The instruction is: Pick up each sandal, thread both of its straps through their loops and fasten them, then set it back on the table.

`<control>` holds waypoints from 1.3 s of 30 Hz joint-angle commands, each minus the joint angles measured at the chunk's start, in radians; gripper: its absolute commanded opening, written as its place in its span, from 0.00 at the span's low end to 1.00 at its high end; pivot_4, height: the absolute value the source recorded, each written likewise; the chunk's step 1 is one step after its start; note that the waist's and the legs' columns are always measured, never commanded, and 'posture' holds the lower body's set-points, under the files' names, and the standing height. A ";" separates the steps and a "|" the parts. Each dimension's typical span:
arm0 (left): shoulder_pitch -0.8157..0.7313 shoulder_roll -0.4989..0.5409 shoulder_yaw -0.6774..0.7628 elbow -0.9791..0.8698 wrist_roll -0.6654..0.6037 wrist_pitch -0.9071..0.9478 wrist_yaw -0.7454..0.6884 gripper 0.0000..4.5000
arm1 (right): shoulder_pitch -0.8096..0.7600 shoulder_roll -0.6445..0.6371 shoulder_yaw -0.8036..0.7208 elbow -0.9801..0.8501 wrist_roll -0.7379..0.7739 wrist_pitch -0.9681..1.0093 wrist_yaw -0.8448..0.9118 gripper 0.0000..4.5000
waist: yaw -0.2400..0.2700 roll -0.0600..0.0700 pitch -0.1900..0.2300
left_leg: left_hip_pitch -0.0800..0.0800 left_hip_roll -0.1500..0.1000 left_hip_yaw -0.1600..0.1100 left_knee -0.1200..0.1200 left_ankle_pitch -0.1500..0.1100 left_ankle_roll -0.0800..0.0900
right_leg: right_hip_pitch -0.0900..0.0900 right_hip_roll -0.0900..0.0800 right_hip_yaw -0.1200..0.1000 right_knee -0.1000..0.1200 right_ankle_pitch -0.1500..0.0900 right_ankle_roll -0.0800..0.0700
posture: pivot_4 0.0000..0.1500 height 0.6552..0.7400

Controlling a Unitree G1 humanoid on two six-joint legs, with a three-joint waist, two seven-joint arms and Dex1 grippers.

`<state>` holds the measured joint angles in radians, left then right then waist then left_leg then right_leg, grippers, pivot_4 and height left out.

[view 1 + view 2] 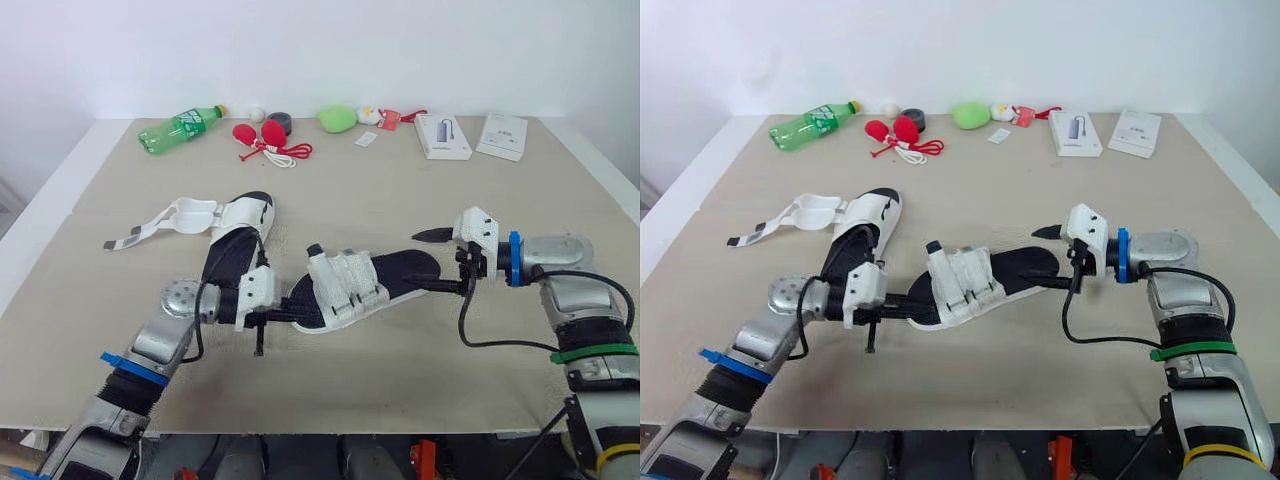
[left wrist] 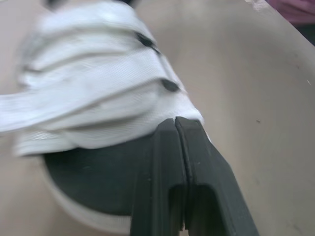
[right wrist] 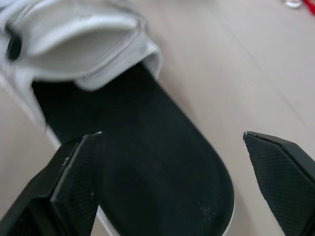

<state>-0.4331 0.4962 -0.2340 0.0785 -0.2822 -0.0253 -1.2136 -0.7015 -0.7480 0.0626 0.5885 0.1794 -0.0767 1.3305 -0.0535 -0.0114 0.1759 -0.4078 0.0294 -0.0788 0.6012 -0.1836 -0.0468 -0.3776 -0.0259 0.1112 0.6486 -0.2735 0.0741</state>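
Left eye view, nearest first: the left fingers (image 2: pixel 162 162) are clenched tight together with nothing seen between them, tips against the toe end of the near sandal (image 1: pixel 350 285). That sandal lies slantwise at mid-bench (image 1: pixel 400 200), black insole up, both white straps drawn across the forefoot; whether the sole sits flat cannot be told. At its heel end the right fingers (image 3: pixel 74 177) are released and spread wide, one at the sole's edge, the other well apart from it, so the heel sits between them. Just behind the left wrist lies the second sandal (image 1: pixel 235 240), its straps (image 1: pixel 160 222) undone and splayed out flat toward the robot's left. Along the far edge, left to right: a green bottle (image 1: pixel 180 128) on its side, red objects with a cord (image 1: pixel 262 137), a dark tape roll (image 1: pixel 280 122), a green soft lump (image 1: pixel 337 118), a red tag (image 1: pixel 388 120), a white box (image 1: pixel 442 135) and a white booklet (image 1: pixel 502 135).
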 commanded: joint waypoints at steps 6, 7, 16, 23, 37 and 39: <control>-0.058 0.038 0.072 -0.027 -0.043 -0.056 -0.052 0.94 | -0.194 0.130 0.017 0.212 -0.026 -0.174 0.058 1.00 | -0.005 0.000 0.007 | 0.000 0.001 -0.001 0.000 0.001 -0.002 | 0.000 0.001 -0.001 0.001 0.002 0.000 | 1.00 1.00; -0.055 0.044 0.077 -0.037 -0.051 -0.050 -0.058 0.98 | -0.200 0.145 0.029 0.229 -0.035 -0.198 0.072 1.00 | -0.005 0.000 0.007 | 0.000 0.001 -0.001 0.000 0.001 -0.002 | 0.000 0.001 -0.001 0.001 0.002 0.000 | 1.00 1.00; 0.023 0.105 0.088 -0.129 -0.062 -0.034 -0.066 0.98 | -0.235 0.199 0.061 0.360 -0.093 -0.328 0.097 1.00 | -0.001 0.001 0.011 | -0.001 0.000 -0.001 0.000 0.000 -0.004 | -0.003 0.000 -0.001 0.001 0.001 -0.001 | 1.00 1.00; 0.081 0.114 0.080 -0.194 -0.058 -0.006 -0.027 0.98 | -0.298 0.197 0.056 0.467 -0.147 -0.428 0.021 1.00 | -0.002 0.001 0.011 | -0.001 0.001 -0.001 0.000 0.002 -0.006 | -0.003 0.001 -0.001 0.004 0.002 -0.001 | 1.00 1.00; 0.070 0.094 0.060 -0.195 -0.054 0.008 -0.007 0.98 | -0.314 0.268 0.051 0.497 -0.164 -0.426 -0.021 1.00 | -0.005 0.001 0.011 | -0.001 0.001 -0.001 0.000 0.002 -0.007 | -0.004 0.001 -0.001 0.007 0.002 -0.002 | 1.00 1.00; 0.067 0.090 0.057 -0.197 -0.053 0.009 -0.006 0.98 | -0.310 0.286 0.056 0.499 -0.169 -0.432 -0.019 1.00 | -0.005 0.001 0.011 | -0.001 0.001 -0.001 0.001 0.003 -0.008 | -0.004 0.001 -0.001 0.008 0.002 -0.002 | 1.00 1.00</control>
<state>-0.3543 0.5913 -0.1812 -0.0931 -0.3318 -0.0147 -1.2265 -1.0073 -0.4692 0.1237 1.0928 0.0100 -0.4928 1.3111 -0.0586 -0.0105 0.1872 -0.4084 0.0301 -0.0796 0.6019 -0.1810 -0.0546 -0.3817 -0.0252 0.1107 0.6568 -0.2715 0.0724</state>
